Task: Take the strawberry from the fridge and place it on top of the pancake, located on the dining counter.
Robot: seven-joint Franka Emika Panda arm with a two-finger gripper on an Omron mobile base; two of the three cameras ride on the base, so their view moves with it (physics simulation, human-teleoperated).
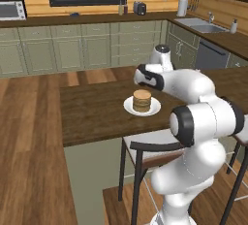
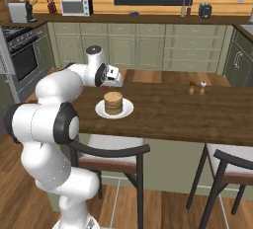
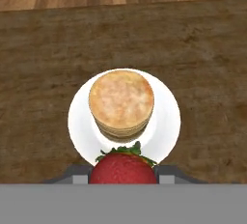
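A: Report items, left to right, referenced to the round white plate (image 3: 166,121).

B: The long dark brown wooden dining counter (image 1: 92,110) extends left of the plate. The tan-brown stacked pancake (image 3: 121,103) sits centred on it. Right of it stand two small shakers (image 2: 196,89).

A: Gripper status?

B: The gripper (image 3: 123,175) is closed on the dark red strawberry (image 3: 123,168), above the plate's near rim, short of the pancake.
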